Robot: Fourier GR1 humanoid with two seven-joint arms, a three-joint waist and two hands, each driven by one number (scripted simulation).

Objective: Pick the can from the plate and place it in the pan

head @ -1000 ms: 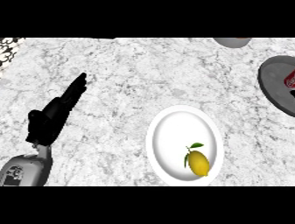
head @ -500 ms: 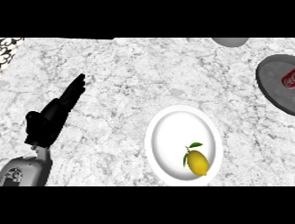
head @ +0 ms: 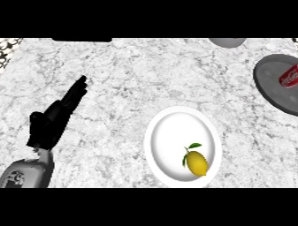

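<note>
Can [head: 296, 75] stands upright in the dark pan [head: 278, 90] at the far right, red with white script too small to read; the picture's edge cuts off the pan's right side. Nearest, the grey left forearm [head: 26, 174] comes in from the lower edge, partly cut off. Its black left hand [head: 53, 119] rests open over the marble counter [head: 144, 79], fingers straight and pointing away, holding nothing. Only a black fingertip of the right hand shows, at the right edge. Right of the left hand, the white plate [head: 170, 132] carries a lemon [head: 197, 163] with a green leaf. At the far edge, a grey round thing [head: 227, 42] is cut off and cannot be identified.
</note>
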